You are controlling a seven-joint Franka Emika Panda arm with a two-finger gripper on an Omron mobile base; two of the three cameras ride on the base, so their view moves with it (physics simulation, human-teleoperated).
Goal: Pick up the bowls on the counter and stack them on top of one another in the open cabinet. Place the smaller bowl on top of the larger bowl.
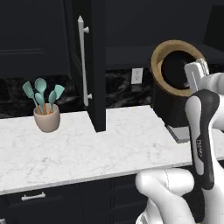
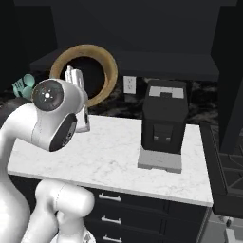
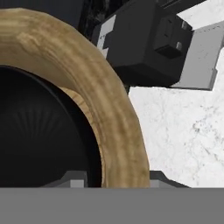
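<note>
The larger bowl (image 1: 156, 70) hangs in the air above the counter (image 1: 87, 148), tipped on its side with its dark inside facing the base cameras. My gripper (image 1: 194, 70) is shut on its tan wooden rim (image 3: 118, 118), which runs between the fingertips in the hand view. From the right, the bowl (image 2: 110, 71) shows as a tan ring behind my hand (image 2: 71, 76), level with the cabinet's dark shelf (image 2: 142, 59). The cabinet door (image 1: 94, 65) stands open, its white bar handle to the left. I cannot tell the smaller black bowl apart from the dark inside.
A black coffee machine (image 2: 163, 118) on a grey base stands on the counter below and right of the bowl. A beige cup with teal utensils (image 1: 47, 116) sits at the far left. A dark stove (image 2: 228, 166) borders the counter's right end.
</note>
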